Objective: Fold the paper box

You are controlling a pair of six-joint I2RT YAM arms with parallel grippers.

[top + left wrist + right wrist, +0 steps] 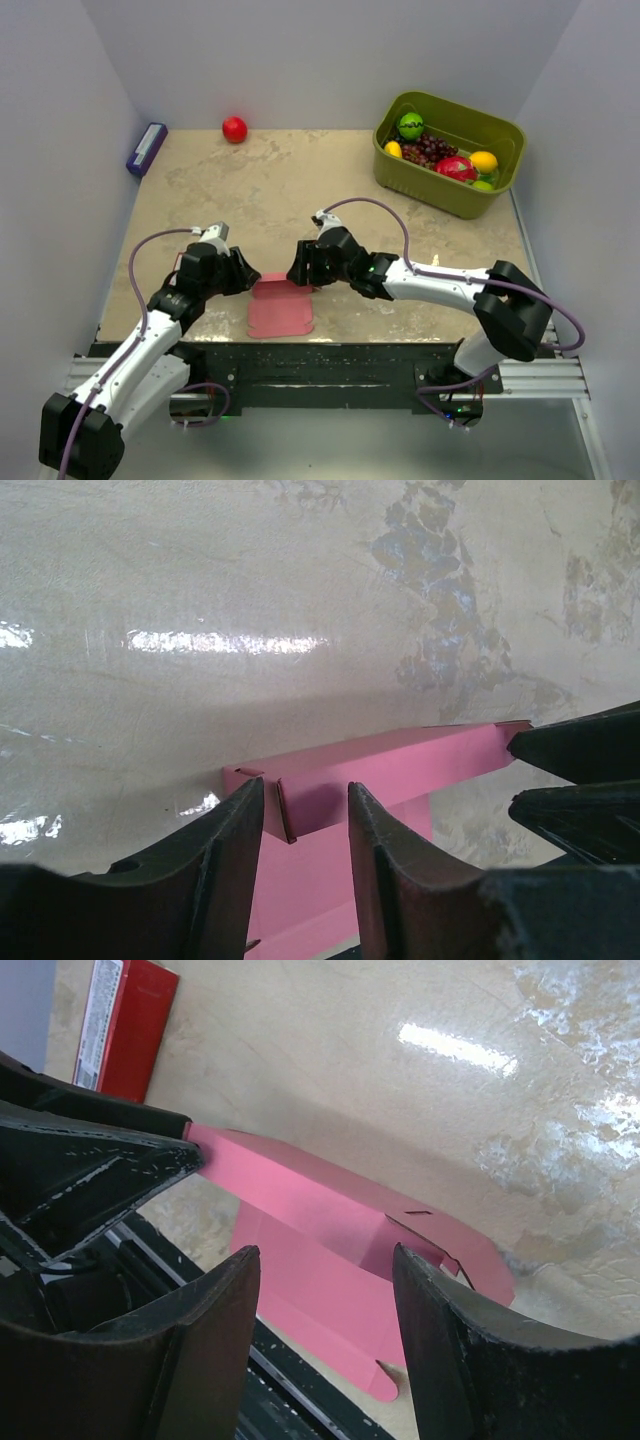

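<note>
Pink thin cardboard box blank [282, 308], far edge covered overhead. Left gripper [305, 790] narrow astride flap, grip unclear; right gripper [325, 1255] wide.

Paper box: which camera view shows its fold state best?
Right wrist. The paper box fills that frame: one panel folded up, a slot and edge tabs plainly visible. Top external shows the paper box whole but small, its far edge partly hidden. Left wrist shows only the raised strip and one corner.
</note>
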